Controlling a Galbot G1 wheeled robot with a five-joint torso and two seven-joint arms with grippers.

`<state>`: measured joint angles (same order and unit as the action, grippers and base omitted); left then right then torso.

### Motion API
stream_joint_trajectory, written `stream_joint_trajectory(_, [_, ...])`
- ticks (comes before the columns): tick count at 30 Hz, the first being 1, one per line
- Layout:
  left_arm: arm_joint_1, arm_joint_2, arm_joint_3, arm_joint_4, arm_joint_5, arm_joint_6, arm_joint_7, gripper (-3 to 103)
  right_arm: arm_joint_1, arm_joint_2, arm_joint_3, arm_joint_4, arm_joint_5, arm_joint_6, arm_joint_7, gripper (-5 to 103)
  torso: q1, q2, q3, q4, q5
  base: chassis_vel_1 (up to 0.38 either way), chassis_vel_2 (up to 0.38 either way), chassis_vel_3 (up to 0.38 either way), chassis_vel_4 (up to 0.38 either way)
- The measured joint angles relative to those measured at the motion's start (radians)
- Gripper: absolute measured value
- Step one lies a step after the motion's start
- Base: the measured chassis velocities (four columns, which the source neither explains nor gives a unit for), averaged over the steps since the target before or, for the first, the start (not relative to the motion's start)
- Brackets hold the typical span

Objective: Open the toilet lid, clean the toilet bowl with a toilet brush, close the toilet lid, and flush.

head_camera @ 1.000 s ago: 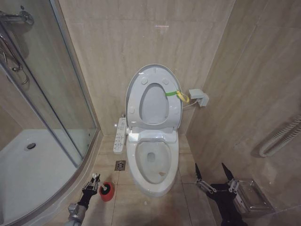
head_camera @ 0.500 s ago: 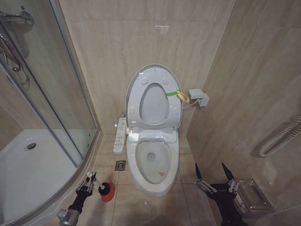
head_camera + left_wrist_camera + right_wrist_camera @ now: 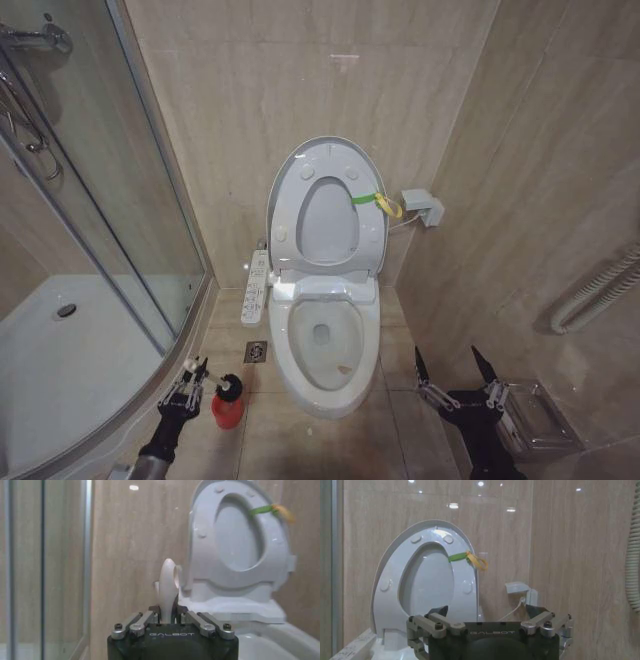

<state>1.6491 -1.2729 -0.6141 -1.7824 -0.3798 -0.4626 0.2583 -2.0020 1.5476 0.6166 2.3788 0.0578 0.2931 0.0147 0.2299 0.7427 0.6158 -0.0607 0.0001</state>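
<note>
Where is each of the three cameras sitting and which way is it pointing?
Head view: high, looking down at the toilet bowl; left gripper by the toilet brush, right gripper low right.
Left wrist view: low, facing the wall, handle between its fingers.
Right wrist view: low, facing the raised toilet lid, shared by all views.

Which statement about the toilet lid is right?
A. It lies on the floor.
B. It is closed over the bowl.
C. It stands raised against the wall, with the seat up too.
C: the toilet lid stands upright behind the raised seat, leaving the toilet bowl open.
</note>
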Motion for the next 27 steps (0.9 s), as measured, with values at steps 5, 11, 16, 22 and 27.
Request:
stream_joint_trajectory(5, [0.095, -0.020, 0.008, -0.079, 0.046, -0.036, 0.028, 20, 0.000, 0.000, 0.000, 0.000, 0.000, 0.000, 0.000, 100, 0.000, 0.000, 0.000, 0.0001, 0.0000, 0.000, 0.000, 0.000, 0.000])
stream_joint_trajectory(11, [0.155, -0.023, 0.025, -0.172, 0.081, -0.043, 0.027, 20, 0.000, 0.000, 0.000, 0.000, 0.000, 0.000, 0.000, 100, 0.000, 0.000, 0.000, -0.0001, 0.0000, 0.000, 0.000, 0.000, 0.000])
stream_joint_trajectory(16, [0.208, -0.028, 0.048, -0.250, 0.138, -0.027, 0.002, 20, 0.000, 0.000, 0.000, 0.000, 0.000, 0.000, 0.000, 100, 0.000, 0.000, 0.000, -0.0001, 0.0001, 0.000, 0.000, 0.000, 0.000])
stream_joint_trajectory(22, [0.280, -0.046, 0.068, -0.284, 0.204, -0.028, -0.020, 20, 0.000, 0.000, 0.000, 0.000, 0.000, 0.000, 0.000, 100, 0.000, 0.000, 0.000, 0.0000, 0.0000, 0.000, 0.000, 0.000, 0.000])
stream_joint_trajectory(27, [0.316, -0.069, 0.049, -0.319, 0.232, -0.032, -0.060, 20, 0.000, 0.000, 0.000, 0.000, 0.000, 0.000, 0.000, 100, 0.000, 0.000, 0.000, 0.0001, 0.0000, 0.000, 0.000, 0.000, 0.000])
